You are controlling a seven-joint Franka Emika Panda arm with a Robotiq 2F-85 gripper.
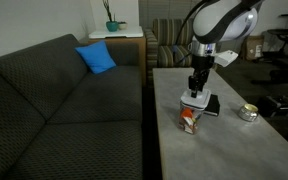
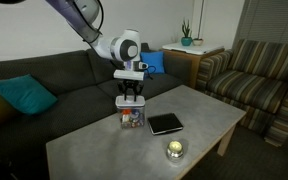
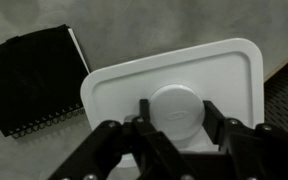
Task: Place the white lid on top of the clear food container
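Note:
The white lid point(image 3: 219, 70) is a flat rounded rectangle with a round knob in its middle. My gripper point(image 3: 175, 108) is shut on that knob, one finger on each side. In both exterior views the gripper point(image 1: 197, 86) point(image 2: 130, 93) points straight down with the lid point(image 1: 194, 99) point(image 2: 131, 103) under it. The clear food container point(image 1: 188, 121) point(image 2: 132, 119), with orange and red contents, stands on the table just below the lid. I cannot tell whether lid and container touch. In the wrist view the lid hides the container.
A black book-like rectangle point(image 3: 34, 80) point(image 1: 212, 104) point(image 2: 165, 123) lies on the grey table point(image 1: 224, 150) beside the container. A small round shiny tin point(image 1: 248, 112) point(image 2: 174, 149) sits farther off. A dark sofa point(image 1: 54, 110) runs along one table edge.

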